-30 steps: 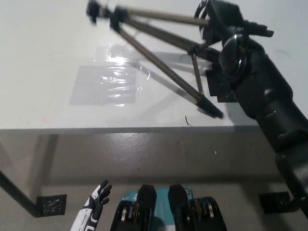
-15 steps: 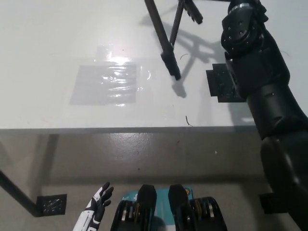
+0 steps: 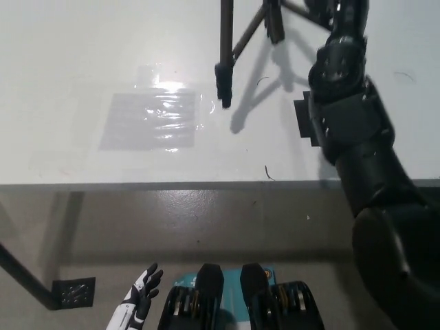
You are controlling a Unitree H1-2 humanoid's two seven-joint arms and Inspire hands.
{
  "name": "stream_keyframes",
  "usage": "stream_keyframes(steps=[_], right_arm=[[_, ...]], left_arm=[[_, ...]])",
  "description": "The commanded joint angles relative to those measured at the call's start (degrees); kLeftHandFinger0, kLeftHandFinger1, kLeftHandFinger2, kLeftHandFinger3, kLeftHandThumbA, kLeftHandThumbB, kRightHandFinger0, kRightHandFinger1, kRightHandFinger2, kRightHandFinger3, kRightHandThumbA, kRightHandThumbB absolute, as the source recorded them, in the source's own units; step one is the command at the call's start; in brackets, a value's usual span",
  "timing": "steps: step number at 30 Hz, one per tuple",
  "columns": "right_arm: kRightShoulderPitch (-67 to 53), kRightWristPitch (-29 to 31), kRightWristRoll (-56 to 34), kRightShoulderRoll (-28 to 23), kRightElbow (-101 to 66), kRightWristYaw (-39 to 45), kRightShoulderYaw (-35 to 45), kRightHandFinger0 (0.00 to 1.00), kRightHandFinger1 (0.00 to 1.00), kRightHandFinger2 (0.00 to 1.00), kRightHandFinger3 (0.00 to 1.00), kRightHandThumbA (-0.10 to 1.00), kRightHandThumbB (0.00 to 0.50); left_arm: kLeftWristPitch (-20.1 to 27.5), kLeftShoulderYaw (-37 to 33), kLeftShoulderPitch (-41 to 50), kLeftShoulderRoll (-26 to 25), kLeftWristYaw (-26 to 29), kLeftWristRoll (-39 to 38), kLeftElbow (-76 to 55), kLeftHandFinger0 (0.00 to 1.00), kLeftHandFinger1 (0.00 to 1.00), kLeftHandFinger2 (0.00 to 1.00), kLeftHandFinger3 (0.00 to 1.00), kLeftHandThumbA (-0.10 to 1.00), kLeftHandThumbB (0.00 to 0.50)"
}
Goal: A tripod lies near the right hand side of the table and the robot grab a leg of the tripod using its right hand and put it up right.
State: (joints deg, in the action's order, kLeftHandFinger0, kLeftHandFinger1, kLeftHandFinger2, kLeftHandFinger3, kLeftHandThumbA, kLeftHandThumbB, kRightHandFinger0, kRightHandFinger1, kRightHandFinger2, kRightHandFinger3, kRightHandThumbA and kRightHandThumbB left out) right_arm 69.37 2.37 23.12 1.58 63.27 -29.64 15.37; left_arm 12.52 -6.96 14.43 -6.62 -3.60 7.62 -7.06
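The black tripod (image 3: 225,51) is raised near the table's far right, its legs pointing down and its top cut off by the picture's upper edge. One leg ends in a foot (image 3: 223,89) just above the white table (image 3: 82,158); two shorter-looking legs show behind it. My black right arm comes up from the bottom right. Its right hand (image 3: 338,12) at the top edge is shut on a tripod leg that runs into it. My white left hand (image 3: 139,297) rests low at the bottom left, below the table, with fingers apart.
A shiny clear patch (image 3: 155,120) lies on the table left of the tripod. A flat black square (image 3: 304,122) sits partly under my right arm. The table's front edge (image 3: 172,184) crosses the picture; a black floor plate (image 3: 72,292) lies below.
The tripod has swung from lying tilted across the table to nearly upright, legs down. My right arm has lifted toward the far edge with it. The left hand has barely moved.
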Motion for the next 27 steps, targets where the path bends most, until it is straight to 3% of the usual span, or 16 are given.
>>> stream_keyframes(steps=[1, 3, 6, 7, 9, 12, 15, 18, 19, 20, 21, 23, 24, 25, 26, 27], right_arm=[[3.4, 16.6, -7.4, 1.8, 3.6, -9.9, 2.0, 0.00, 0.00, 0.18, 0.31, -0.09, 0.075], [2.1, 17.7, -8.8, 2.6, 5.1, -8.5, 2.6, 0.00, 0.00, 0.19, 0.32, -0.10, 0.072], [0.1, 23.4, -9.7, 3.1, 6.8, -7.2, 2.3, 0.00, 0.00, 0.30, 0.43, -0.10, 0.080], [-0.9, 22.0, -9.0, 3.4, 7.8, -8.2, 1.8, 0.00, 0.00, 0.31, 0.36, -0.10, 0.079], [-2.0, 20.5, -8.5, 4.0, 9.0, -10.2, 1.2, 0.00, 0.00, 0.30, 0.35, -0.04, 0.077], [-3.9, 22.7, -8.7, 5.1, 10.1, -11.6, 0.8, 0.00, 0.00, 0.17, 0.23, -0.06, 0.062], [-5.1, 23.5, -10.5, 5.9, 11.0, -10.5, 1.6, 0.00, 0.00, 0.22, 0.32, -0.07, 0.049], [-5.7, 22.0, -10.3, 5.9, 11.5, -10.2, 0.9, 0.00, 0.00, 0.24, 0.31, 0.02, 0.045], [-5.7, 22.0, -10.4, 5.7, 11.5, -9.1, 0.7, 0.00, 0.00, 0.27, 0.33, 0.05, 0.054], [-5.8, 22.2, -10.5, 5.5, 11.5, -8.3, 0.3, 0.00, 0.02, 0.31, 0.38, 0.15, 0.102], [-5.9, 22.6, -10.6, 5.3, 11.4, -7.3, 0.1, 0.00, 0.01, 0.34, 0.41, 0.16, 0.095], [-6.2, 23.2, -10.5, 4.7, 10.9, -4.4, -1.0, 0.21, 0.27, 0.57, 0.62, 0.39, 0.258], [-6.1, 22.5, -10.0, 3.7, 10.5, 0.0, -2.6, 0.60, 0.65, 0.87, 0.98, 0.54, 0.340], [-6.0, 22.5, -9.9, 3.4, 10.5, 1.1, -3.2, 0.77, 0.81, 1.00, 1.00, 0.63, 0.413], [-6.1, 22.5, -10.1, 2.8, 10.3, 5.0, -4.2, 1.00, 1.00, 1.00, 1.00, 0.72, 0.449], [-6.2, 22.4, -11.1, 2.1, 9.7, 10.2, -4.9, 1.00, 1.00, 1.00, 1.00, 0.79, 0.483]], left_arm=[[2.8, -0.8, 1.4, 0.0, -0.2, 0.8, -1.8, 1.00, 1.00, 1.00, 1.00, 1.00, 0.500], [2.7, -0.7, 1.5, -0.1, -0.3, 0.6, -1.9, 1.00, 1.00, 1.00, 1.00, 1.00, 0.500], [3.3, -0.8, 1.4, 0.0, -0.1, 0.9, -1.6, 1.00, 1.00, 1.00, 1.00, 1.00, 0.500], [3.3, -0.7, 1.4, 0.1, -0.1, 0.7, -1.5, 1.00, 1.00, 1.00, 1.00, 1.00, 0.500], [3.5, -0.8, 1.4, 0.2, 0.0, 0.8, -1.5, 1.00, 1.00, 1.00, 1.00, 1.00, 0.500], [3.3, -0.7, 1.4, 0.1, -0.1, 0.6, -1.5, 1.00, 1.00, 1.00, 1.00, 1.00, 0.500], [3.4, -0.6, 1.3, 0.2, 0.1, 0.9, -1.4, 1.00, 1.00, 1.00, 1.00, 1.00, 0.500], [3.3, -0.5, 1.3, 0.1, 0.1, 0.9, -1.4, 1.00, 1.00, 1.00, 1.00, 1.00, 0.500], [3.3, -0.5, 1.3, 0.1, 0.1, 0.8, -1.4, 1.00, 1.00, 1.00, 1.00, 1.00, 0.500], [3.4, -0.4, 1.3, 0.1, 0.1, 0.8, -1.3, 1.00, 1.00, 1.00, 1.00, 1.00, 0.500], [3.4, -0.4, 1.3, 0.1, 0.0, 0.7, -1.3, 1.00, 1.00, 1.00, 1.00, 1.00, 0.500], [3.2, -0.4, 1.4, 0.2, 0.0, 0.5, -1.5, 1.00, 1.00, 1.00, 1.00, 1.00, 0.500], [3.2, -0.3, 1.1, 0.2, 0.0, 0.6, -1.3, 1.00, 1.00, 1.00, 1.00, 1.00, 0.500], [3.2, -0.3, 1.0, 0.1, 0.0, 0.6, -1.3, 1.00, 1.00, 1.00, 1.00, 1.00, 0.500], [3.1, -0.4, 1.1, 0.2, 0.0, 0.8, -1.3, 1.00, 1.00, 1.00, 1.00, 1.00, 0.500], [3.1, -0.4, 1.1, 0.2, 0.1, 0.9, -1.3, 1.00, 1.00, 1.00, 1.00, 1.00, 0.500]])
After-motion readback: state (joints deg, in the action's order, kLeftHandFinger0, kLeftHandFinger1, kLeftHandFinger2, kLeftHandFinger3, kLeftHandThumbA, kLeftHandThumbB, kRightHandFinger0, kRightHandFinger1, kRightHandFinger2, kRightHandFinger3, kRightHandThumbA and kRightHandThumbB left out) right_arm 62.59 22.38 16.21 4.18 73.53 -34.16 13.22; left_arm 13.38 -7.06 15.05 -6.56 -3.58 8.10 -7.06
